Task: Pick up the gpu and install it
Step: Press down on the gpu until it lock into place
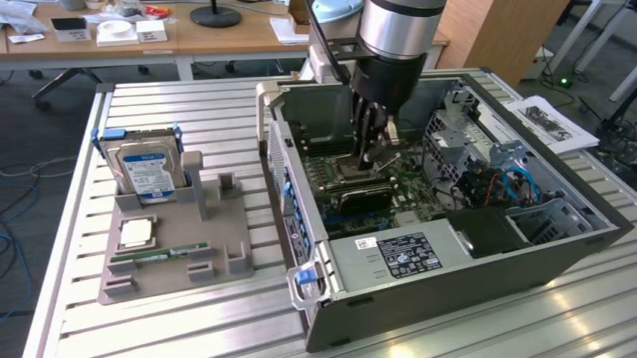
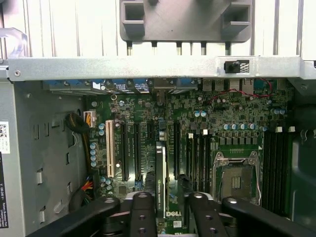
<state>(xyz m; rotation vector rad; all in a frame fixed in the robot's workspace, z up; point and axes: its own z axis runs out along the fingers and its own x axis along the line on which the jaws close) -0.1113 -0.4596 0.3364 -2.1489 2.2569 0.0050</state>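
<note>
The gpu [image 2: 160, 173] stands on edge in a motherboard slot inside the open computer case [image 1: 309, 224]. It shows as a thin dark card with a green-labelled top edge. In the exterior view the gpu [image 1: 360, 198] is a dark slab low on the motherboard, just under the arm. My gripper [image 2: 170, 210] hangs straight above it, the fingers [image 2: 143, 210] set either side of the card. A gap shows between the card and the far finger, so the jaws stand open. My gripper [image 1: 374, 158] reaches down into the middle of the case.
A grey holder tray [image 1: 229, 224] at the exterior view's left carries a hard drive [image 1: 148, 171], a CPU [image 1: 136, 233] and a RAM stick [image 1: 159, 254]. Inside the case are the power supply [image 1: 398, 253], the drive cage [image 1: 468, 142] and the CPU socket [image 2: 236, 180]. Papers [image 1: 553, 123] lie beyond the case.
</note>
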